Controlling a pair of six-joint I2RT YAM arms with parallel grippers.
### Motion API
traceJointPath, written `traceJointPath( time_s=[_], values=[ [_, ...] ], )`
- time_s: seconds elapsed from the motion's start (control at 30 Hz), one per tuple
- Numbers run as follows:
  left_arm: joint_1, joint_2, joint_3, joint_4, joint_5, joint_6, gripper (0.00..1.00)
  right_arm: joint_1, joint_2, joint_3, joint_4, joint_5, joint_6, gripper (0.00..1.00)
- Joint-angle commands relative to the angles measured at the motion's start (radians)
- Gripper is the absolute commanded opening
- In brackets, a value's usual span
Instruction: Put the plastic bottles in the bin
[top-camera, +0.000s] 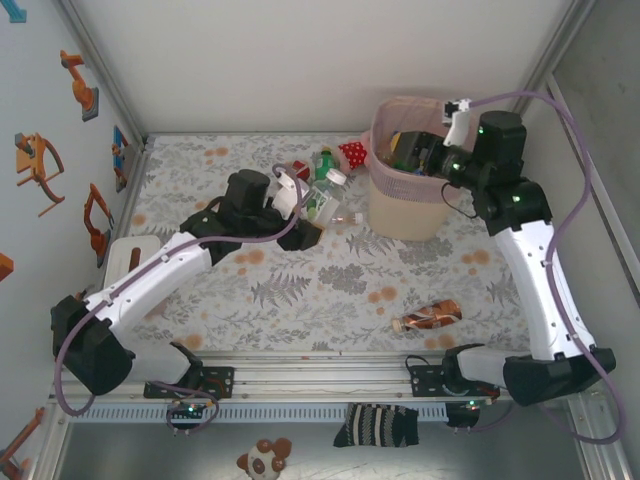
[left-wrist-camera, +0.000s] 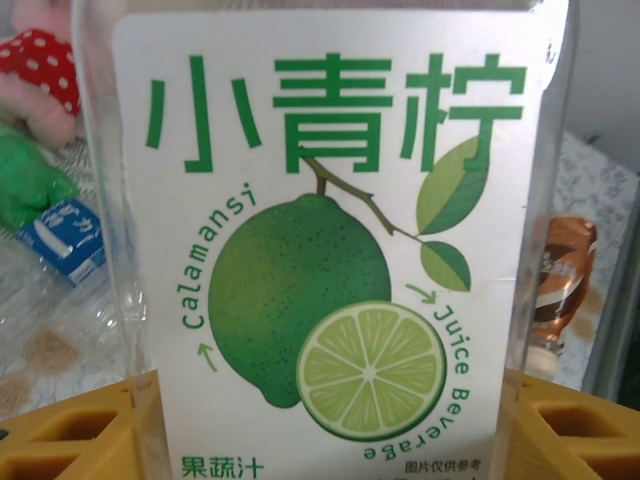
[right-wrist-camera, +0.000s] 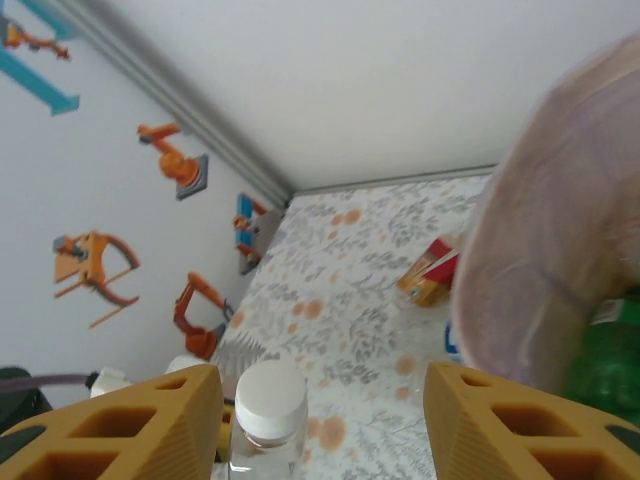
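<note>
The right claw (right-wrist-camera: 320, 405) hangs jaws apart over the bin (top-camera: 405, 212) near the bench's far right corner, apparently to drop a white-capped bottle (right-wrist-camera: 268, 405), while the left claw (top-camera: 303, 212) clamps a calamansi juice bottle (left-wrist-camera: 330, 260) to bin next.

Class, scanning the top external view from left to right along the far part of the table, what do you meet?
left gripper → red white-dotted soft item → pink mesh bin

Lime-juice label, centre of the left wrist view.
The clear plastic bottle (left-wrist-camera: 322, 250) has a white label (left-wrist-camera: 330, 215): large green 小青柠 along the top, "Calamansi" and "Juice Beverage" curving round the pictured limes, 果蔬汁 at lower left.
</note>
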Motion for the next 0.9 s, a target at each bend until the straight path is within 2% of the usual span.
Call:
traceJointPath(
  time_s=[0.0, 0.13, 0.53, 0.7, 0.87],
  values=[
    [-0.001, -0.035, -0.003, 0.078, 0.089, -0.039, 0.54, 0.056, 0.035, 0.036, 0.004, -0.022, 0.02, 0.58],
    [-0.002, -0.046, -0.006, 0.11, 0.109, -0.057, 0.54, 0.114, 0.069, 0.056, -0.003, -0.014, 0.019, 0.62],
    [-0.002, -0.049, -0.006, 0.117, 0.118, -0.067, 0.54, 0.247, 0.178, 0.122, -0.028, 0.028, 0.0, 0.65],
    [-0.002, -0.054, -0.005, 0.112, 0.12, -0.068, 0.54, 0.273, 0.218, 0.148, -0.039, 0.048, -0.001, 0.64],
    [-0.002, -0.059, -0.009, 0.112, 0.116, -0.069, 0.54, 0.285, 0.232, 0.158, -0.039, 0.06, 0.001, 0.58]
  ],
)
